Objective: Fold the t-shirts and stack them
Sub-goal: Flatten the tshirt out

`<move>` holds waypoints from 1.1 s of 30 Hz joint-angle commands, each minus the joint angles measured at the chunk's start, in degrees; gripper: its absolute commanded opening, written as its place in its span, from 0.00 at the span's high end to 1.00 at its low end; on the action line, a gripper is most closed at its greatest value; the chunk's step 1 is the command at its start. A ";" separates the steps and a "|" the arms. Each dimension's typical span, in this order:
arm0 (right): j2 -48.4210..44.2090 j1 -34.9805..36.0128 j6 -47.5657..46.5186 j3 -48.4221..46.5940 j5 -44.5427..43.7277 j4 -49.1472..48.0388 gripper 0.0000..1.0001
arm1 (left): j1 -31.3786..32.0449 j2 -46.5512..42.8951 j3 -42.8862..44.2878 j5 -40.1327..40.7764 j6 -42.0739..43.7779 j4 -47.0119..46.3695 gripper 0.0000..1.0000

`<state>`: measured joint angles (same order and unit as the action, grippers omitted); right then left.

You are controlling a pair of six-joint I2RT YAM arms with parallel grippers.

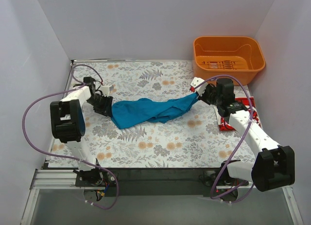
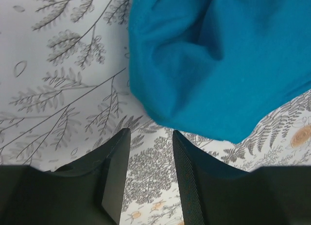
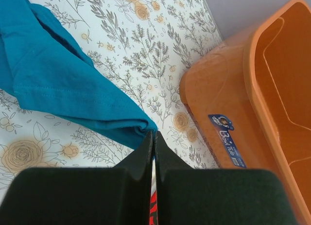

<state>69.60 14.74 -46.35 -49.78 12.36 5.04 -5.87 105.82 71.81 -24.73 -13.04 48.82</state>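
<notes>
Your left hand [image 1: 104,104] sits low at the L end of the teal t-shirt [image 1: 146,113], jaws partway apart w/ nothing btwn them. In its wrist view only the floral bench [image 2: 58,79] shows in the gap, and the cloth edge lies just ahead of the fingertips, not touching. That reads as lined up to take that end, no grip yet.

The shirt is a bunched, twisted band across mid-bench, not flat, so no fold has begun. Prob. you want both ends held so you can pull it out flat first.

Moving R, the cloth narrows to a corner that your right hand [image 1: 201,91] has pinched w/ jaws fully closed; the hem seam runs up to the tips in its wrist view. That end looks raised off the bench, which would explain the taper.

Under the R forearm, at the bench's R edge, lies the red t-shirt [image 1: 226,123], partly hidden and seemingly parked out of the way. The orange basket [image 1: 228,72] stands back-R, just beyond the right hand, apart from both shirts.
</notes>
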 commanded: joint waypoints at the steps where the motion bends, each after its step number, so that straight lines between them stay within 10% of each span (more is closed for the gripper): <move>1: 0.53 -0.15 0.03 -2.69 0.56 -1.00 0.99 | 2.61 0.44 -1.75 3.19 -3.66 -4.42 0.62; 8: 0.53 -0.24 -0.94 -3.04 0.47 -1.00 0.99 | 7.97 1.14 -4.92 8.27 -6.12 -7.94 0.63; 13: 0.01 -1.38 -2.08 -3.13 0.30 -1.00 0.99 | 6.40 -0.69 -4.14 16.46 -3.76 -4.02 1.00; 23: 0.09 -2.88 -3.66 -3.39 3.63 -0.99 0.99 | 2.79 -1.15 7.38 20.25 8.82 16.66 1.00; 33: 1.50 -2.79 -3.58 -4.98 5.74 -0.03 0.99 | -1.23 -2.08 8.78 13.69 5.99 8.48 0.69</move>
<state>71.00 12.21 -49.71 -51.88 16.58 5.52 -4.19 107.59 77.78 -5.50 -8.51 58.19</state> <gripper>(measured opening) 0.021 0.309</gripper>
